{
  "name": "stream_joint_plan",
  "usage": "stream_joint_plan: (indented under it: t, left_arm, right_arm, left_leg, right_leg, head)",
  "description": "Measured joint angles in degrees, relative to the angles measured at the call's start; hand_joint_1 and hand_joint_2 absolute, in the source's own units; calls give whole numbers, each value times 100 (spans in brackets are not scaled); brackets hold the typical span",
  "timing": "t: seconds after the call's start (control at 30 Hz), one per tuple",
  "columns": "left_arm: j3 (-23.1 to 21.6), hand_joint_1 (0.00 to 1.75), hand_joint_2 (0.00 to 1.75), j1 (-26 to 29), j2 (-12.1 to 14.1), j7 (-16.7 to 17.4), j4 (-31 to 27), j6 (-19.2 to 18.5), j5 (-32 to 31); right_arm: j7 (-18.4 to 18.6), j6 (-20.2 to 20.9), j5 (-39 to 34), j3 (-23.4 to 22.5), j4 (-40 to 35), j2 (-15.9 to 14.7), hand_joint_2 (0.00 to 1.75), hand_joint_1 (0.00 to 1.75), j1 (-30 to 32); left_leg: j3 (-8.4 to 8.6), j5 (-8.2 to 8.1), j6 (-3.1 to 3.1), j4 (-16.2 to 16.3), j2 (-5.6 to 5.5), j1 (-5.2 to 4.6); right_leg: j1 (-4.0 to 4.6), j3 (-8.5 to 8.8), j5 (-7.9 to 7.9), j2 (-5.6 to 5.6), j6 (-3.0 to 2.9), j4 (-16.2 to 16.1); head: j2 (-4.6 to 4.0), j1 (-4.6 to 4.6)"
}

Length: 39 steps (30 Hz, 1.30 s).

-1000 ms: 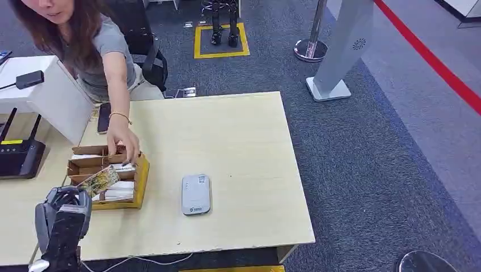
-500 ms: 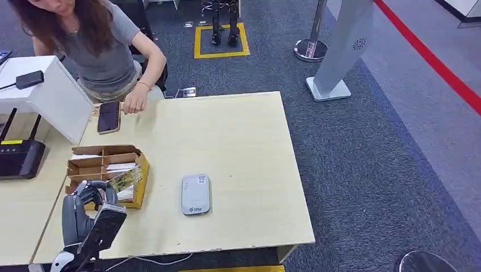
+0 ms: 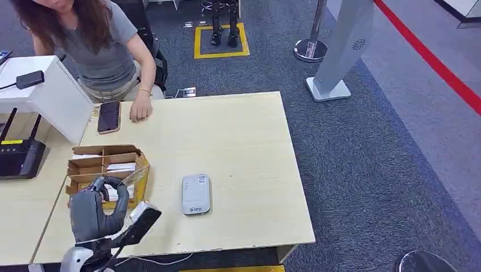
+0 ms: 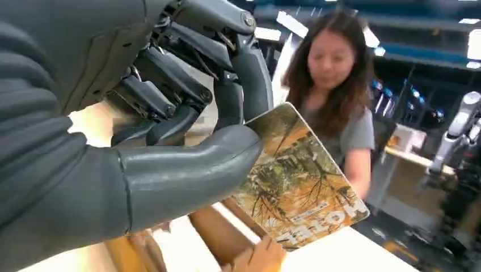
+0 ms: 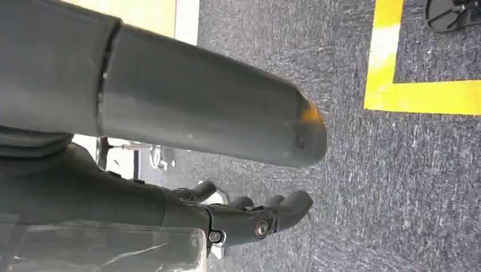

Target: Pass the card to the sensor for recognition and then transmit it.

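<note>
Left hand [image 4: 170, 113] | raised over box [image 3: 85, 164] | thumb and fingers pinch card [image 4: 295, 181]

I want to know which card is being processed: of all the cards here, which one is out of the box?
The card printed with yellow foliage, pinched by the left hand. The white cards lie in the cardboard box.

Card [image 4: 295, 187]: glossy, printed with a yellow-green foliage picture and white lettering along one edge, pinched at a corner, tilted above the cardboard box's edge. Sensor [image 3: 195, 194]: flat grey-white rounded slab, lying flat on the table, near the box; small markings, probably labels.
</note>
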Motion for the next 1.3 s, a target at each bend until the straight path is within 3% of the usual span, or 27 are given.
stream_joint_plan:
  t: [0.13,0.2,0.27,0.33,0.47,0.73,1.17,1.3]
  left_arm:
    - [-489,175,175,-90,197,765,346,406,-1824]
    - [-823,175,175,-234,464,1550,635,536,-2464]
    - [-1378,175,175,-450,847,2297,972,643,-2482]
    - [-1818,175,175,-649,1150,2626,1234,742,-2484]
    - [-2519,175,175,-960,1550,2943,1607,806,-2484]
    - [-3317,175,175,-1374,1930,3303,1922,799,-2486]
    - [-3636,175,175,-1511,2083,3319,2048,799,-2486]
    - [-3776,175,175,-1611,2138,3483,2108,799,-2484]
  right_arm:
    - [9,7,79,37,0,0,0,0,-6]
    - [18,9,96,61,0,0,0,0,-7]
    - [18,15,96,83,0,0,0,0,-16]
    - [18,15,112,105,0,0,0,0,-13]
    - [9,15,184,125,0,0,0,0,-14]
    - [4,18,199,155,0,0,0,0,-21]
    - [2,20,199,171,0,0,0,0,-17]
    - [2,24,271,192,0,0,0,0,-18]
  left_leg:
    - [1,0,0,0,0,1]
    - [4,0,0,0,0,1]
    - [4,1,0,0,1,2]
    - [3,4,1,0,1,4]
    - [2,4,1,0,1,3]
    - [-2,3,3,0,-4,-1]
    - [-1,3,3,1,-2,1]
    - [-1,3,3,1,-4,1]
  right_leg:
    - [0,0,0,0,0,0]
    - [0,-2,0,0,0,0]
    - [1,-1,0,1,0,1]
    - [3,0,0,1,-1,2]
    - [3,0,0,1,-1,2]
    - [0,2,1,-3,0,0]
    - [1,1,2,-1,2,0]
    - [1,1,2,-2,2,0]
  head:
    - [0,2]
    - [0,2]
    - [0,0]
    - [0,-4]
    - [0,-4]
    - [0,-4]
    - [0,-2]
    - [0,-2]
